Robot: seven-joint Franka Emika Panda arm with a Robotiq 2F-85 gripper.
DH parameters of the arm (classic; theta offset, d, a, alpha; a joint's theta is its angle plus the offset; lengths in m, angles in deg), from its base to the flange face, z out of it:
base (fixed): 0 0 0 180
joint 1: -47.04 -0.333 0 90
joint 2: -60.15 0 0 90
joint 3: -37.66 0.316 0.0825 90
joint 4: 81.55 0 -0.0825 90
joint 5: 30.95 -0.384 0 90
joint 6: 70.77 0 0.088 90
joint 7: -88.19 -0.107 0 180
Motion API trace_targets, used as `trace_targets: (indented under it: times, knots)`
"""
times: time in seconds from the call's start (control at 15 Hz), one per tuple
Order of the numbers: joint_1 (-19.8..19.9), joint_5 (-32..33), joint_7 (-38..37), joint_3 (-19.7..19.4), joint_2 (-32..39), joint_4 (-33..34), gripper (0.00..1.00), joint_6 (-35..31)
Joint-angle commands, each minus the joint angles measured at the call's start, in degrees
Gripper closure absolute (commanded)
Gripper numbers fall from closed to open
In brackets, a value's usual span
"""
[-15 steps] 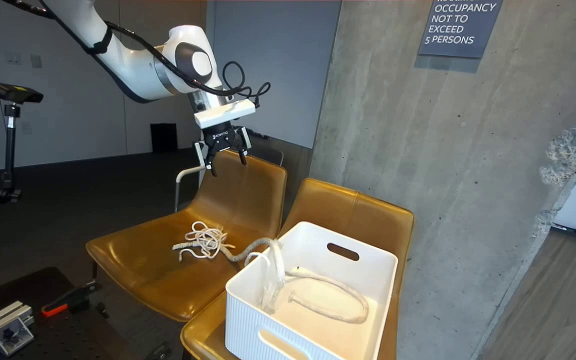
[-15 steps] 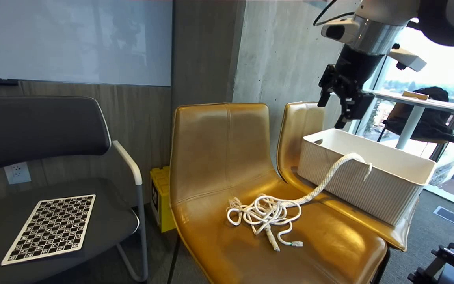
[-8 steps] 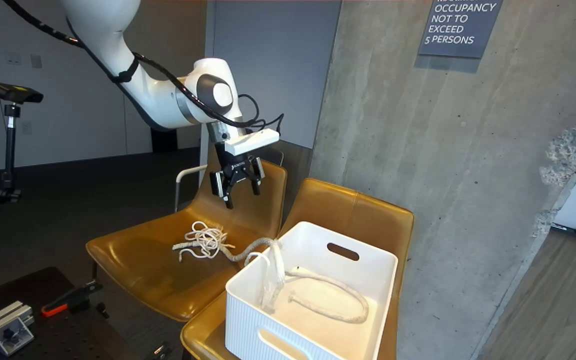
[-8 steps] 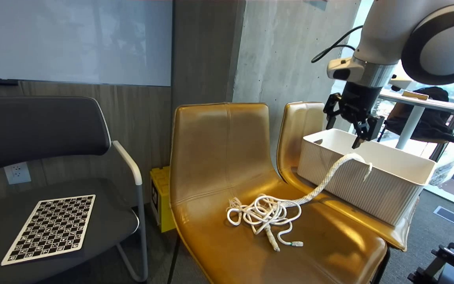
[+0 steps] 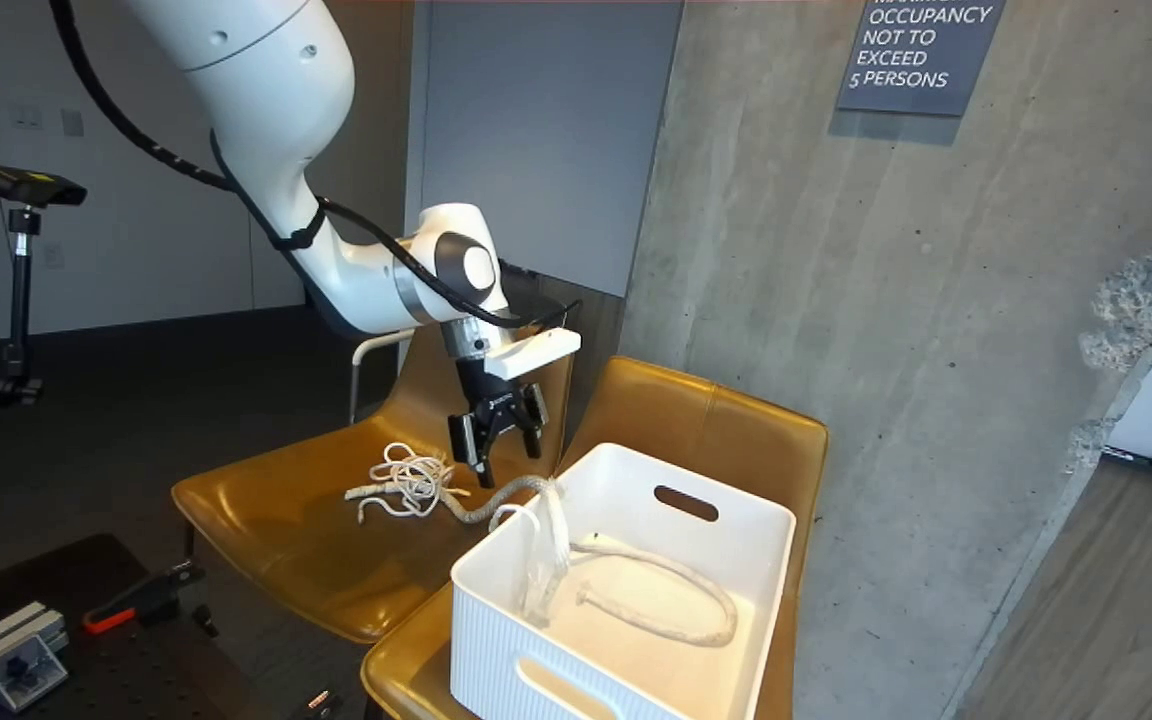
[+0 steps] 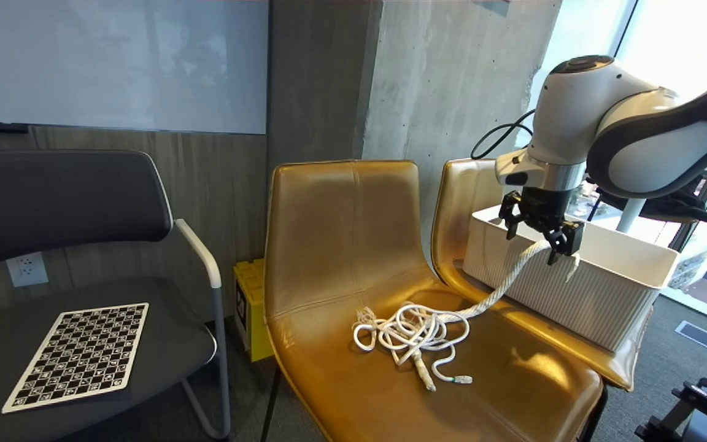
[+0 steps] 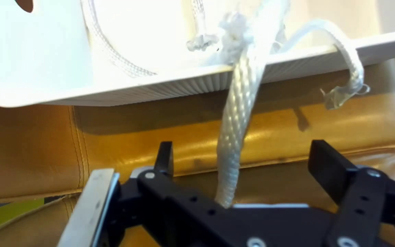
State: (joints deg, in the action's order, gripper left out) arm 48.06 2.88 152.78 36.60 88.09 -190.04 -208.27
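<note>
white glare from the window (image 6: 679, 31)

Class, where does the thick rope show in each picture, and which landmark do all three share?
In an exterior view: the rope, below centre, curving up to the box.
In an exterior view: the rope, right of centre, slanting toward the box.
In the wrist view: the rope, mid-picture, running down from the top edge.
Shared landmark: the box whose rim the rope crosses.

white arm (image 5: 281, 110) swung lower, fingers (image 7: 328, 168) brought down close to the thick rope (image 7: 237, 115)
</note>
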Motion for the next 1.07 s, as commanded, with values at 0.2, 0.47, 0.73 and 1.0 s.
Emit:
trace_targets:
  times: [0.2,0.47,0.73,1.0]
  knots:
    - [0.0,2.9,0.1,-1.0,4.7,4.7,0.44,-0.3]
    - [-0.1,2.8,-0.4,-1.2,5.3,5.0,0.73,-0.1]
    - [-0.9,1.4,-1.1,-0.2,4.7,5.3,0.99,1.5]
    - [-4.0,-1.5,-3.2,3.2,3.7,7.4,0.97,4.5]
